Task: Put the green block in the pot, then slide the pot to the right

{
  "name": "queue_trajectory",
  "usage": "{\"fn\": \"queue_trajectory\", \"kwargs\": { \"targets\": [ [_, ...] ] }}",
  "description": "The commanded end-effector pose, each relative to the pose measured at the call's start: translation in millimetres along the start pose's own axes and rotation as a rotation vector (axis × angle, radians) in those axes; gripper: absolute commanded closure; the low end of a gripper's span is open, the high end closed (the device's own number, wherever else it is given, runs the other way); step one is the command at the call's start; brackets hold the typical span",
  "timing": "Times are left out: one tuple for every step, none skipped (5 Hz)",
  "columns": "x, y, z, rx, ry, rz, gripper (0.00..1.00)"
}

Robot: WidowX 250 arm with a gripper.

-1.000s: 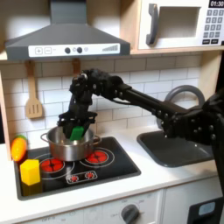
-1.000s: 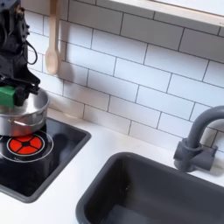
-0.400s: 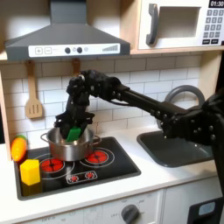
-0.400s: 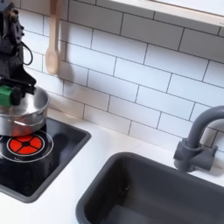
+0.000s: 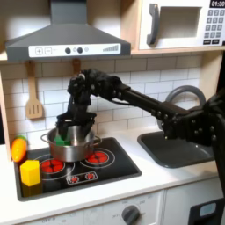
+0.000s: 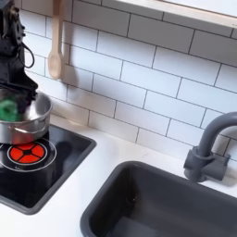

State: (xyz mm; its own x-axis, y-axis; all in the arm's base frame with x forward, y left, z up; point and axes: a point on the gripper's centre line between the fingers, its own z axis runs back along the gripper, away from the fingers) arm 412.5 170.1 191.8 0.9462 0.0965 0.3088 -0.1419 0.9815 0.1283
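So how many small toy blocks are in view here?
2. The green block sits in the pot under the gripper; the yellow block stands on the stove's front corner, at the first exterior view's left. Others may be hidden inside the pot.

White tiled wall (image 6: 139, 83), grey range hood (image 5: 66, 37), microwave (image 5: 180, 24), dark sink (image 6: 167, 205).

Black jointed arm (image 5: 145, 98) of blocky segments, matte finish.
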Motion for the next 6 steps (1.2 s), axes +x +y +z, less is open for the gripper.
{"fn": "queue_trajectory", "kwargs": {
  "targets": [
    [-8,-8.8,-6.2,-0.020,0.027,-0.027,0.00],
    [-13,-11.7,-12.1,-0.029,0.052,-0.033,0.00],
    [-19,-17.8,-14.4,-0.046,0.066,-0.034,0.00],
    [-26,-26.2,-9.4,-0.063,0.069,-0.045,0.00],
    [-31,-41.7,-3.0,-0.081,0.070,-0.083,0.00],
    [-37,-50.0,0.4,-0.089,0.071,-0.093,0.00]
  ]
}}
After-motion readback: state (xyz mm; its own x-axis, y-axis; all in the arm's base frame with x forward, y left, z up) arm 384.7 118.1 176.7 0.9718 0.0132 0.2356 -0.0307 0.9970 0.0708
